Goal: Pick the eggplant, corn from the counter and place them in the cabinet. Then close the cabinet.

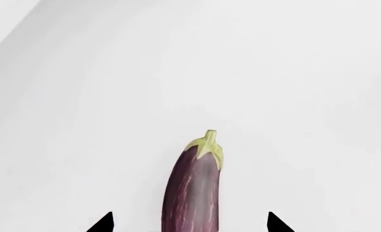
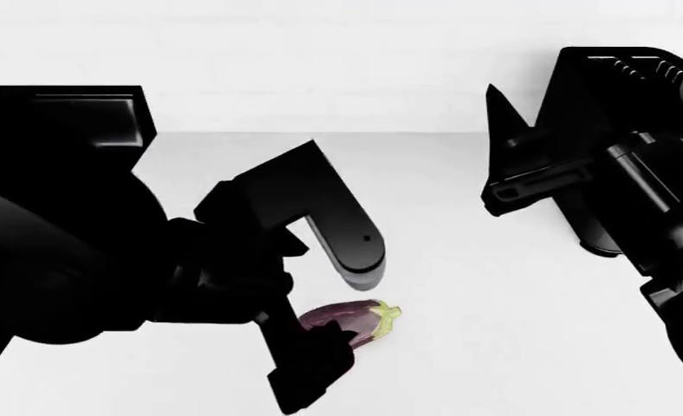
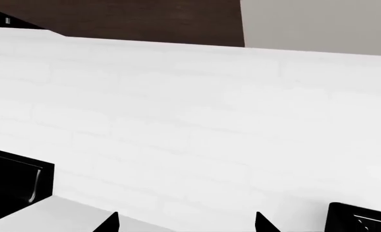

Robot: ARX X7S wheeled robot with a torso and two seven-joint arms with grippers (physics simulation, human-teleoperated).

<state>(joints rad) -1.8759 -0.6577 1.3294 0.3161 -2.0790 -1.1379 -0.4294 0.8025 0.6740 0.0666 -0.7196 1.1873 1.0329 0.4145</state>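
In the left wrist view the eggplant [image 1: 196, 186] lies on the white counter [image 1: 287, 96], its green stem cap pointing away from the camera, and the left gripper [image 1: 190, 223] has its two dark fingertips spread wide, one on each side of the fruit and apart from its skin. In the head view the left arm hangs low over the eggplant [image 2: 354, 319], hiding its blunt end, while the right gripper [image 2: 506, 165] is raised well off to the side; the corn is not visible. In the right wrist view a pale brick wall [image 3: 197, 125] and two spread fingertips holding nothing show. The glossy, rounded skin could slip or roll if the fingers close off-centre or too near the tapering stem end.
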